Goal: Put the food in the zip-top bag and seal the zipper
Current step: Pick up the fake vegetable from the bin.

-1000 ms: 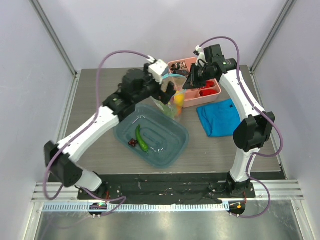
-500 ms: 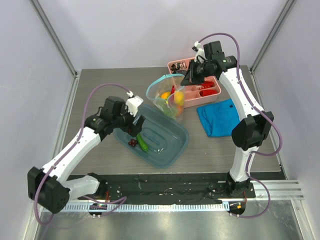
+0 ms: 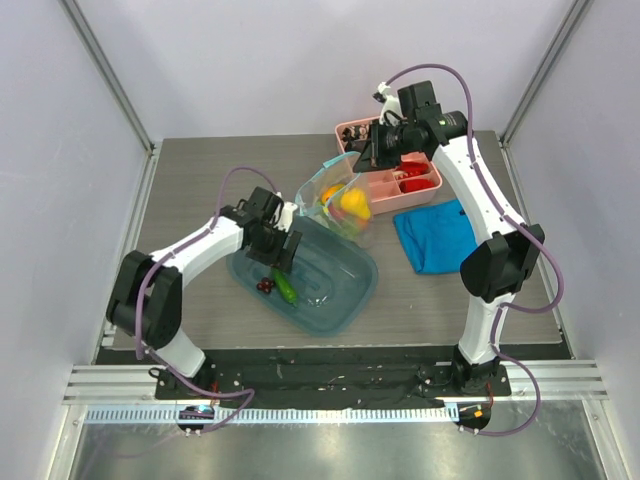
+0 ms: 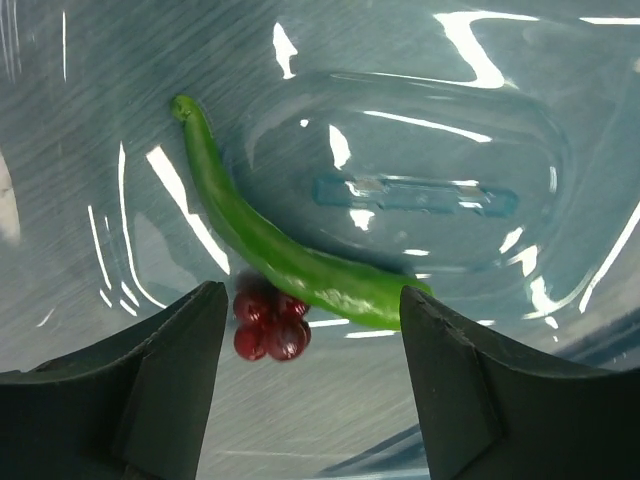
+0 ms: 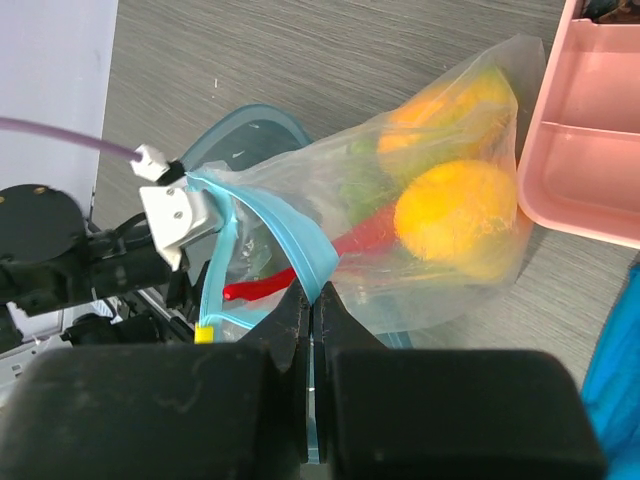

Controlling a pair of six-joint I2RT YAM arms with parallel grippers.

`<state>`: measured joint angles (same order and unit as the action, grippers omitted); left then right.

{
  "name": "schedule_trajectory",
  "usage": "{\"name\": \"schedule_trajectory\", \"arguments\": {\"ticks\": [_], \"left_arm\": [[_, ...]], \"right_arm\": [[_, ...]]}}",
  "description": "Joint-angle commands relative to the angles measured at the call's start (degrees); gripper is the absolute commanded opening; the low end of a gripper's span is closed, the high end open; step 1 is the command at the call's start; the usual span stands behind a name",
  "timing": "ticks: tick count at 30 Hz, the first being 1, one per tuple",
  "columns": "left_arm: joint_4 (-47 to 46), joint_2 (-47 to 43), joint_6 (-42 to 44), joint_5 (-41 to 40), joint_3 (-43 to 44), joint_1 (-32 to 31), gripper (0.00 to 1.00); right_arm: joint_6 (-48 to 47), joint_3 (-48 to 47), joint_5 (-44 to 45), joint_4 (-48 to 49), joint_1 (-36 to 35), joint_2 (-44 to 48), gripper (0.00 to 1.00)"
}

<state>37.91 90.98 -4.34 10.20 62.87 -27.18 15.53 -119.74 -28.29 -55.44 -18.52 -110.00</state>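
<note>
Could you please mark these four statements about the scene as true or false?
1. The right claw is shut on the mouth edge of the zip-top bag. True.
2. The green cucumber is inside the bag. False: it lies in the teal tray, beside the dark cherries.
3. The left claw is open above the tray. True.
4. The red chili lies in the tray. False: it is inside the bag.

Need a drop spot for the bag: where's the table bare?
Bare: back-left table, behind the left arm; also the near strip between teal tray and blue cloth. Crowded: back right, where zip-top bag, pink box and cloth bunch.
</note>
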Motion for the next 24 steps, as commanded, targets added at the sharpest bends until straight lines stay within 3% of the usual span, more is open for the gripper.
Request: {"name": "schedule_trajectory", "arguments": {"ticks": [1, 11, 14, 15, 18, 24], "left_arm": [[-1.1, 3.8, -5.9, -4.3, 3.1, 0.3, 0.68], [-0.3, 7.2, -9.0, -6.9, 3.1, 0.4, 0.48], [-0.7, 4.3, -9.5, -5.4, 3.0, 1.5, 0.31], [-1.1, 2.7, -9.3, -4.6, 2.8, 1.9, 0.19], [-3.5, -5.0, -7.1, -1.9, 1.9, 2.1, 0.0], [-7.9, -19.1, -2.9, 2.1, 0.1, 2.3, 0.0]], "right_arm": [[-1.0, -0.6, 1.5, 1.3, 0.2, 1.5, 0.01], [-2.1, 0.6, 2.5, 0.6, 0.1, 1.5, 0.01], [-2.5, 0.7, 2.5, 0.4, 0.1, 1.5, 0.01], [-2.6, 0.7, 2.7, 0.3, 0.1, 1.5, 0.01], [-3.0, 0.9, 3.1, 0.2, 0.2, 1.5, 0.01], [-4.2, 0.8, 4.0, 0.0, 0.2, 2.2, 0.01]]}}
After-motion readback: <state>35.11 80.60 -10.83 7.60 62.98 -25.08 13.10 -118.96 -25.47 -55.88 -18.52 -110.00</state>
